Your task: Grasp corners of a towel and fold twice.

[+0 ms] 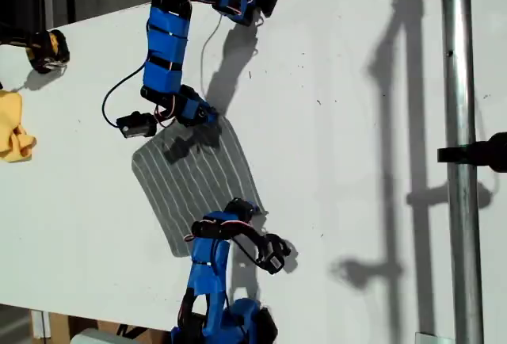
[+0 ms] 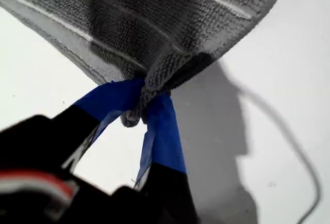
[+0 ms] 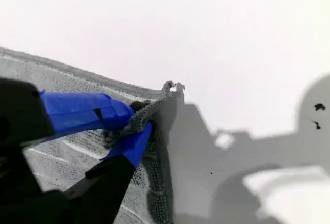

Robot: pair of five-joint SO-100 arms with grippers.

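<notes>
My first gripper point(image 2: 140, 104) is pinching a corner point(image 2: 135, 111) of the towel point(image 1: 194, 181). My second gripper point(image 3: 135, 126) is clamping another corner point(image 3: 154, 105). No readable writing is showing.

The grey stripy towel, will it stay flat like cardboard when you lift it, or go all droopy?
Probably droopy. The thin grey striped terry towel already bunches into a wrinkled wad where my first gripper pinches a corner, and it puckers at my second gripper too. It looks light, since a small pinch raises its edge. The looped weave likely grips rather than slips.
</notes>
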